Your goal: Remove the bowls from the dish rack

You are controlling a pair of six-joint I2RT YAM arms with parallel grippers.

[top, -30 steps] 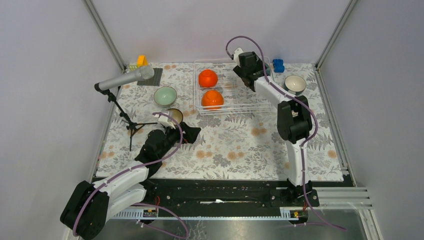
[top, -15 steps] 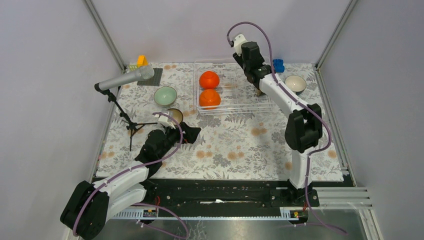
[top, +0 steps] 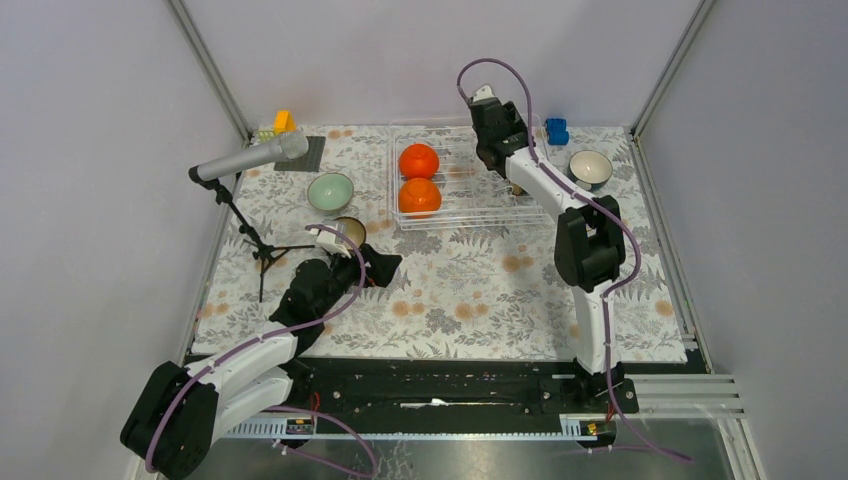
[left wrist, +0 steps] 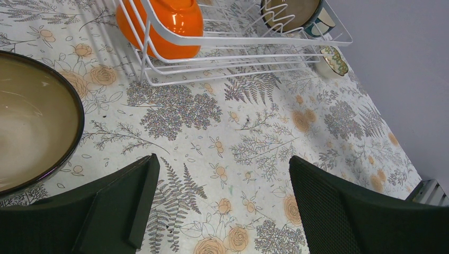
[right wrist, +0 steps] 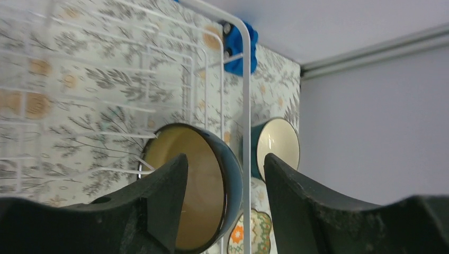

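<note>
The dish rack (top: 455, 215) stands at the back middle with two orange bowls (top: 418, 160) on its left side. At its right end a dark bowl (right wrist: 196, 196) with a tan inside stands on edge. My right gripper (right wrist: 225, 159) is open astride that bowl's rim and the rack's wire, one finger over the tan inside, the other outside the rack. A teal bowl (top: 590, 168) with a white inside sits on the table right of the rack. My left gripper (left wrist: 222, 161) is open and empty over the cloth, beside a brown-rimmed bowl (left wrist: 32, 121). A mint bowl (top: 330, 192) sits further back.
A microphone on a stand (top: 250, 158) leans over the left side. A blue block (top: 557, 130) lies behind the rack's right corner and a yellow block (top: 284, 121) at the back left. A small patterned bowl (right wrist: 249, 233) sits just outside the rack.
My right gripper shifted a little and rose slightly at the rack's right end, its jaws narrower. The left arm has not moved.
</note>
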